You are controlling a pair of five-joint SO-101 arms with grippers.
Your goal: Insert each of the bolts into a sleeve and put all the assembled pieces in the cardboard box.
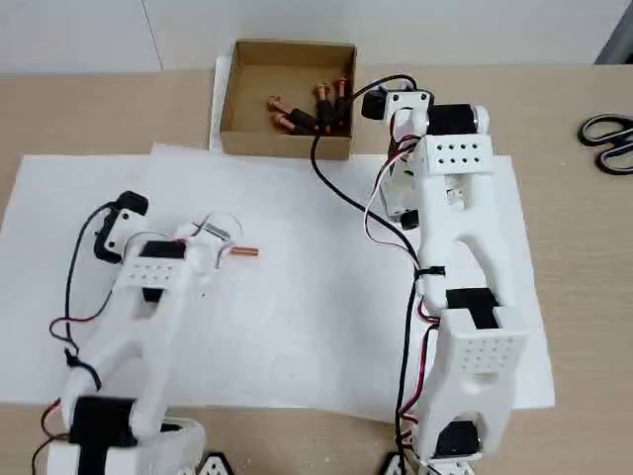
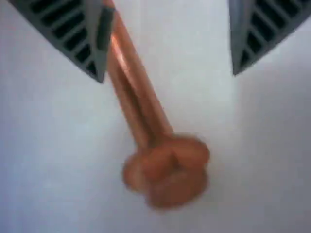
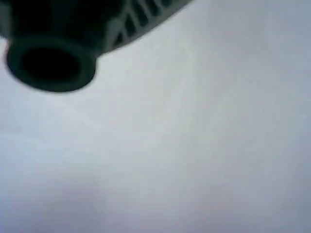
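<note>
As things stand: one bolt and one sleeve are outside the box and not joined, so I judge the step in hand to be insertion, with the bolt's pick-up coming first.
Bolt (image 2: 150,136): copper with a hex head. In the high view it sits left of centre (image 1: 243,253) and seems to lie on the white paper sheet (image 1: 297,336), sticking out to the right of the left arm's tip.
Left pincer (image 2: 167,75): spread wide. One finger is touching or just beside the shank and the other is well apart from it, so nothing is pinched.
Sleeve (image 3: 48,65): a dark tube with a round open mouth, in the upper left of the right wrist view, hanging above the paper.
Right pincer (image 3: 92,24): appears pressed onto the sleeve and holding it aloft, though the contact itself is partly hidden.
Right arm: right of centre in the high view, with its wrist just beside the box's right corner.
Cardboard box (image 1: 287,145): top centre of the high view, on the bench (image 1: 99,109) at the paper's far edge. Several assembled pieces (image 1: 307,114) lie in its right half.
Scissors (image 1: 608,139): at the right edge, well apart from the work.
Next move: the left pincer needs to close squarely on the shank and lift it. The bolt's tip then has to line up with the sleeve's mouth. The two arms stand well apart, so at least one must travel toward the middle. The axes must match closely, or the bolt will likely jam at the rim.
</note>
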